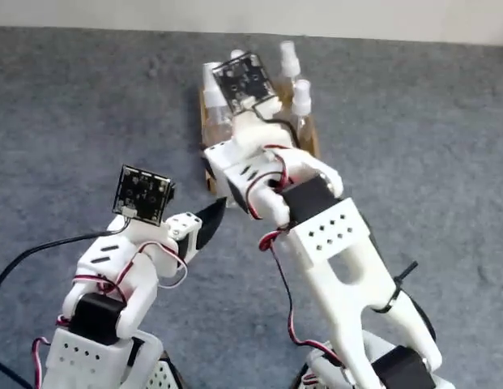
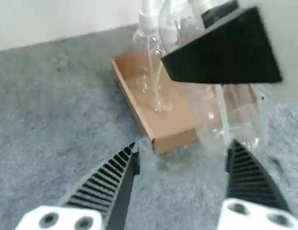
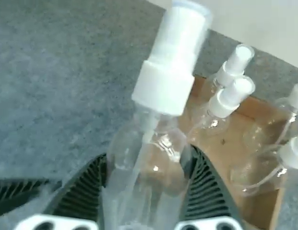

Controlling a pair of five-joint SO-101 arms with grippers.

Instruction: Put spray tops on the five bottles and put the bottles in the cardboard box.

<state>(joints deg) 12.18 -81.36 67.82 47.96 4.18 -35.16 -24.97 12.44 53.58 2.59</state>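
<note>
**No writing that can be read**

No word, number, label or sign can be read in any of the views. The clear bottle (image 3: pixel 149 167) closest to the right wrist camera has a plain wall, and the cardboard box (image 2: pixel 132 103) has plain brown sides. The dark board (image 1: pixel 143 193) on the left arm's wrist and the second dark board (image 1: pixel 245 79) on the right arm's wrist show small light specks. They are too small to tell whether any of them is print.
</note>
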